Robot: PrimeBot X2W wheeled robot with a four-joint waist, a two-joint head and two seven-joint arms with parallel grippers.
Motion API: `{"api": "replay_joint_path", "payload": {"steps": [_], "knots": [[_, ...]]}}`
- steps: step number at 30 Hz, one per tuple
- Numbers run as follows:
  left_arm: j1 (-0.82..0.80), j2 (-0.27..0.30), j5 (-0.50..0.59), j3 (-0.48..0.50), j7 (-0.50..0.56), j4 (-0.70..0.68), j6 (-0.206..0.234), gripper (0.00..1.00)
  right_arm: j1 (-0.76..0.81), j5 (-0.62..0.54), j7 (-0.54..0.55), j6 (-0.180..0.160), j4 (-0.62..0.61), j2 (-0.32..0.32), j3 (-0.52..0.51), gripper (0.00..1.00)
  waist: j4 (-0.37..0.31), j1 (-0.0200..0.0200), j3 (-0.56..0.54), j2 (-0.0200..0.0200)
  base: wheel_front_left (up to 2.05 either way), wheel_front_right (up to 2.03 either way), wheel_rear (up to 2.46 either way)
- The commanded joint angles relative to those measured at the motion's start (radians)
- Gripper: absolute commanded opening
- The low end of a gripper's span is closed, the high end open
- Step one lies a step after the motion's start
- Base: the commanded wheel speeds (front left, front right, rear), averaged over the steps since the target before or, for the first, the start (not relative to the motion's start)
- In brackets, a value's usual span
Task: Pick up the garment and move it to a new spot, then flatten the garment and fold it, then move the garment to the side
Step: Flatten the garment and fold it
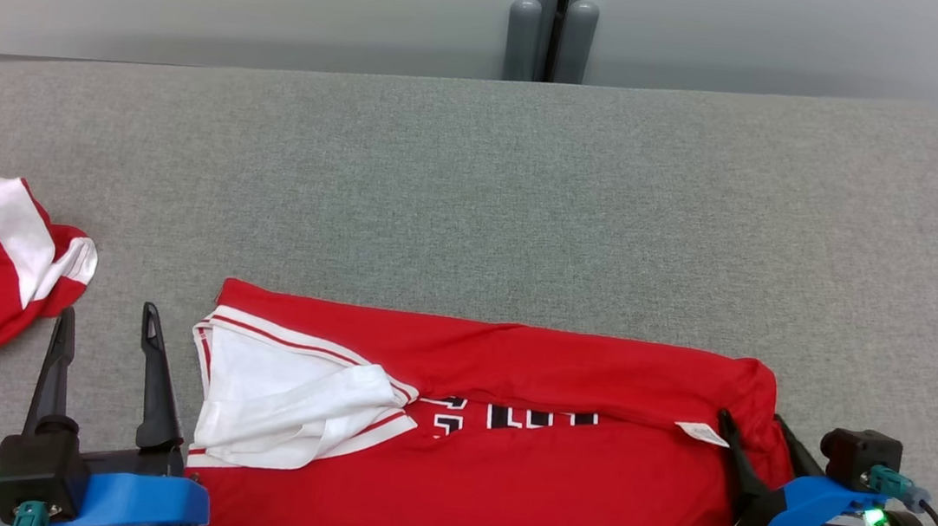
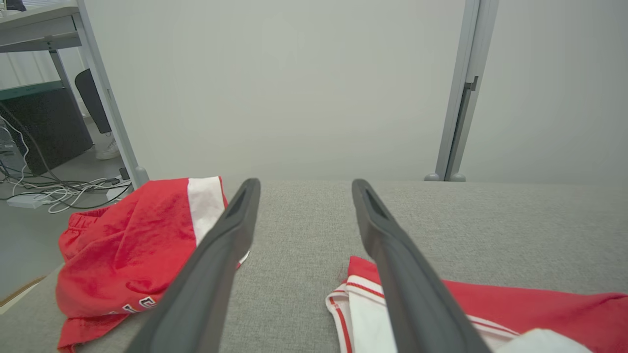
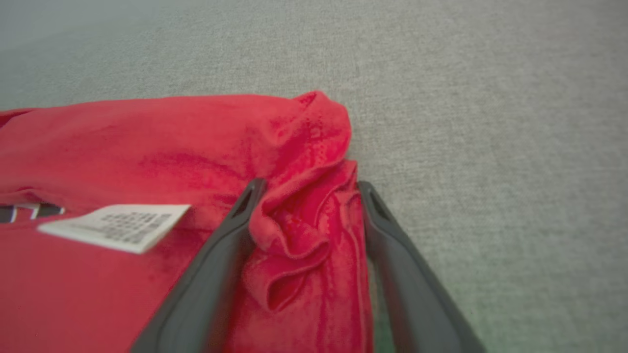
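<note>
Red garment [image 1: 500, 467] lay folded on the counter [image 1: 476, 194]; left pincer [image 1: 108, 310] gaped beside its left end, right pincer [image 1: 751, 416] gaped astride a bunched corner [image 3: 304, 230]. Pinching only that could have dragged the fold open.

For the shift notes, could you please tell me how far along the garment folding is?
Done: the red-and-white jersey lies on the grey cloth table, folded lengthwise into a strip. In hand: the open right gripper straddles its bunched end. Left: likely crosswise folds, then moving it aside.
</note>
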Motion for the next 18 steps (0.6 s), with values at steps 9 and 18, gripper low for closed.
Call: {"api": "replay_joint_path", "payload": {"steps": [9, 18], "knots": [[0.022, -0.008, 0.025, 0.023, -0.005, 0.014, 0.001, 1.0, 0.0, 0.088, -0.013, 0.001, -0.002, -0.046, 0.029, 0.0, -0.013, 0.0001, -0.014, 0.0001, 0.0, 0.0, 0.0], [0.032, -0.013, 0.021, 0.026, -0.005, 0.021, -0.005, 1.0, -0.026, 0.099, -0.02, 0.001, 0.006, -0.204, -0.09, 0.0, -0.018, 0.0001, -0.026, 0.0001, 0.0, 0.0, 0.0]]}}
